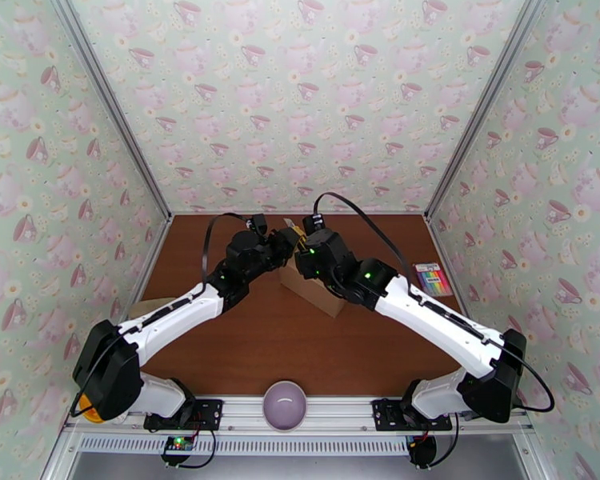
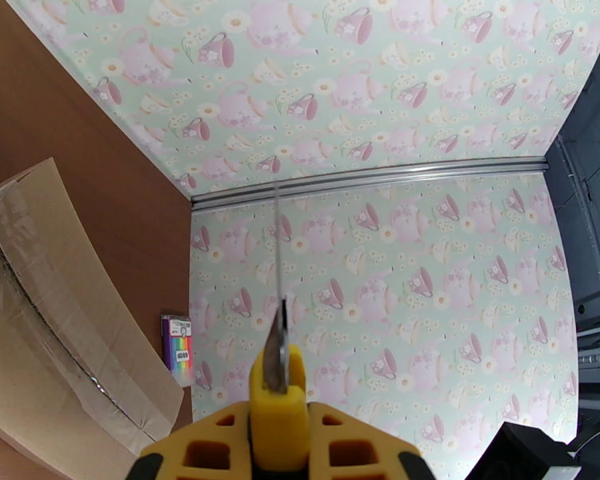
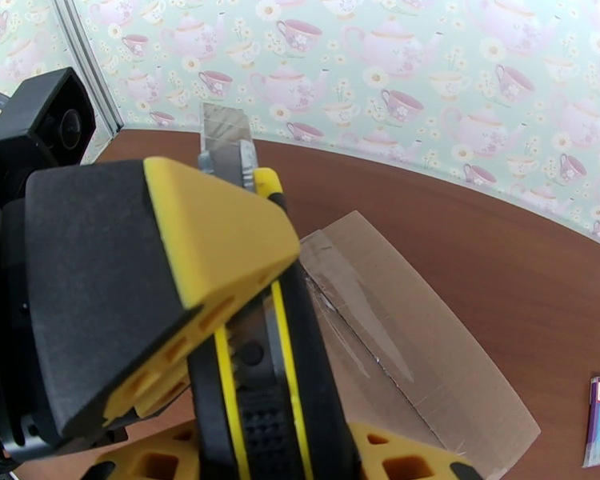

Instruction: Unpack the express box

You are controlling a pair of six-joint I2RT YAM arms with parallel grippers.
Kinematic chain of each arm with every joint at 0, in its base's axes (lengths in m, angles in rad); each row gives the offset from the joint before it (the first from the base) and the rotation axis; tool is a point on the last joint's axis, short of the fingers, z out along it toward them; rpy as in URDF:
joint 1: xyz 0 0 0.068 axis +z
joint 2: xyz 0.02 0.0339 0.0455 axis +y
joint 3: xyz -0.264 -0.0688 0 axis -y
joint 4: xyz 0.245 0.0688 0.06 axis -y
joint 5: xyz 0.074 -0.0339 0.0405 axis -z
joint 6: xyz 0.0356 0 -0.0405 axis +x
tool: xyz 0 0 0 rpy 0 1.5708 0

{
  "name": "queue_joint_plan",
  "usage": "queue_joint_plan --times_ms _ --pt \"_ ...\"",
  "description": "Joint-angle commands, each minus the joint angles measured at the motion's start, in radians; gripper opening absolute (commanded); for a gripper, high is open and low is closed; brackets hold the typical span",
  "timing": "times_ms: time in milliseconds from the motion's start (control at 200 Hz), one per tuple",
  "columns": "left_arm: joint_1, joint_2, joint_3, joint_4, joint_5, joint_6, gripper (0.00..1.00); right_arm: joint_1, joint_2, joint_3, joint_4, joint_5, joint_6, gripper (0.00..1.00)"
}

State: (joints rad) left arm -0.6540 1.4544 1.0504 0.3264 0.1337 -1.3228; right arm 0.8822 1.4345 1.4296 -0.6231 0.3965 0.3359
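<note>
**Utility knife (image 3: 256,394) poised over the express box (image 1: 318,296)**

The express box is sitting at the middle of the table (image 1: 284,354), beneath both wrists. The left gripper (image 2: 278,430) is clamping the utility knife, blade pointing up and clear, seemingly offering the handle. The right gripper (image 3: 268,466) is bracketing that handle; gripping or not, I cannot tell.

No legible text anywhere

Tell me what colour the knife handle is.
The knife handle is black with yellow stripes, clearest in the right wrist view.
</note>
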Motion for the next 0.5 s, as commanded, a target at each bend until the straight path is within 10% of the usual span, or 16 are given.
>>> queue_joint_plan --times_ms 0,240,496 --pt "-0.01 0.004 -0.006 -0.006 0.0 -0.013 0.0 -0.013 0.013 0.037 0.015 0.036 0.032 0.08" --pt "0.005 -0.009 0.012 -0.06 -0.015 0.015 0.0 -0.014 0.0 0.029 -0.025 0.025 0.044 0.0" --pt "0.014 -0.043 -0.001 -0.09 -0.053 0.026 0.39 -0.014 -0.014 0.005 -0.047 0.029 0.054 0.0"
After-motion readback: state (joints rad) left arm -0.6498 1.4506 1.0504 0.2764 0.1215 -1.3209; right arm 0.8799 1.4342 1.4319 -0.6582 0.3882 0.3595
